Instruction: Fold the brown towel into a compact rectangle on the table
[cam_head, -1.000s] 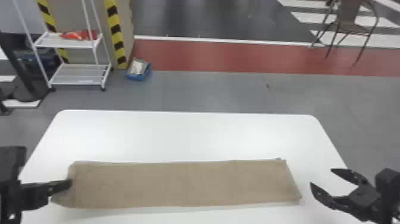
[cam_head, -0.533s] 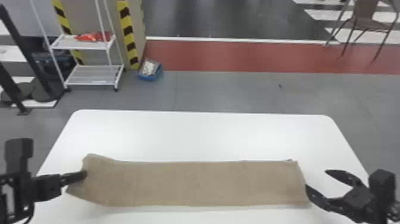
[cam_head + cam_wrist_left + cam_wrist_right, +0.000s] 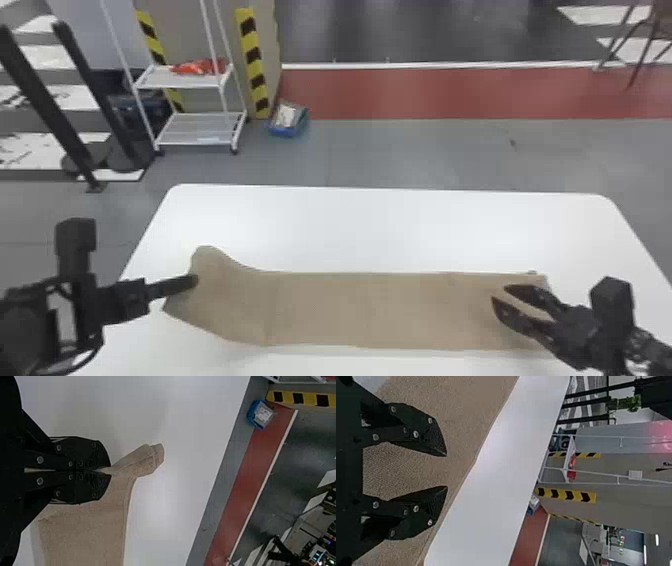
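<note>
Brown towel [image 3: 360,310] in 1 long strip on white table [image 3: 390,225], L gripper [image 3: 194,281] closed tight w/ its L end, R gripper [image 3: 499,293] empty, 2 fingers well apart, above R end.

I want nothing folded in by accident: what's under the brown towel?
The white table; the brown towel lies on it, its left end pinched by the left end effector. Anything beneath the cloth is hidden.
</note>
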